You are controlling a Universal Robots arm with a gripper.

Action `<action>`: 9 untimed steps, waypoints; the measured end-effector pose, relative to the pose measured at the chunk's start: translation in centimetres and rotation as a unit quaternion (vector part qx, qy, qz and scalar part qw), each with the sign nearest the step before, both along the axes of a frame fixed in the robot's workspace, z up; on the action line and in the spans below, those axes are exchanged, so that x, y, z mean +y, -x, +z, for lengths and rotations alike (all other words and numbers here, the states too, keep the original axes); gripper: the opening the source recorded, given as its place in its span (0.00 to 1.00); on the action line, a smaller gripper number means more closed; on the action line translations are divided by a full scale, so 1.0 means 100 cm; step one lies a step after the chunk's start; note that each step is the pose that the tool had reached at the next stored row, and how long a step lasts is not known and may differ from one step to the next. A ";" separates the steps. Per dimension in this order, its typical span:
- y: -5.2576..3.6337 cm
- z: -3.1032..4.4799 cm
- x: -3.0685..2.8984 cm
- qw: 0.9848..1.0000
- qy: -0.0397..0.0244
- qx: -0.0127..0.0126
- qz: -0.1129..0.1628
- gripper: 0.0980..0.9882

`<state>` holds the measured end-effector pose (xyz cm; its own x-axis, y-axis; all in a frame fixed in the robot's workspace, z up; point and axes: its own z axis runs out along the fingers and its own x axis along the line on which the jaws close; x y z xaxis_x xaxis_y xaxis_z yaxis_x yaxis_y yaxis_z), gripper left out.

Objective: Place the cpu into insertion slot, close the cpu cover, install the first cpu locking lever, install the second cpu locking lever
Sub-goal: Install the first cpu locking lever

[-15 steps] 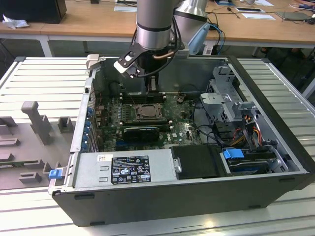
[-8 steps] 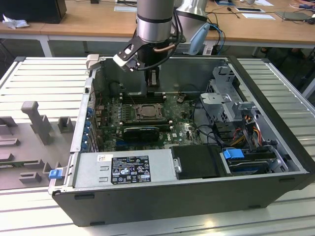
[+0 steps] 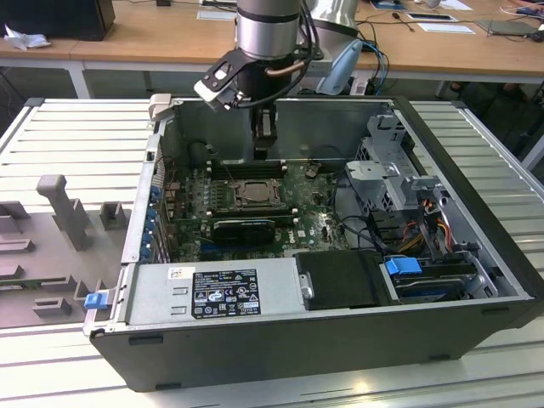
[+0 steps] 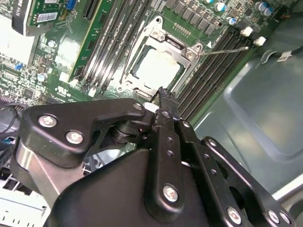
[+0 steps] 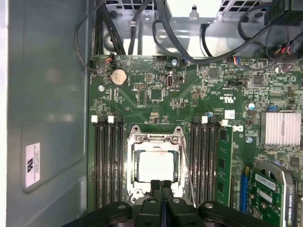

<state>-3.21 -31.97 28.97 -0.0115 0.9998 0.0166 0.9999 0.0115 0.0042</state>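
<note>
Tool (image 5: 161, 185) closed, empty, near cpu (image 5: 155, 165); case (image 3: 255, 344) on slatted table (image 3: 68, 136), desks (image 3: 170, 36) behind

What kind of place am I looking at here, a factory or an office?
Probably a robotics lab or test workshop rather than a factory line. An open computer case sits on a ribbed metal table with a robot arm hanging over it, and wooden desks with papers stand behind.
</note>
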 end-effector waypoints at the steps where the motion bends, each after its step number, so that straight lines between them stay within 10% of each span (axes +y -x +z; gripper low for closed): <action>1: 0.0000 0.0023 0.0000 1.000 0.000 0.000 0.000 0.01; 9: 0.0000 0.0098 0.0000 0.999 0.000 0.000 0.042 0.01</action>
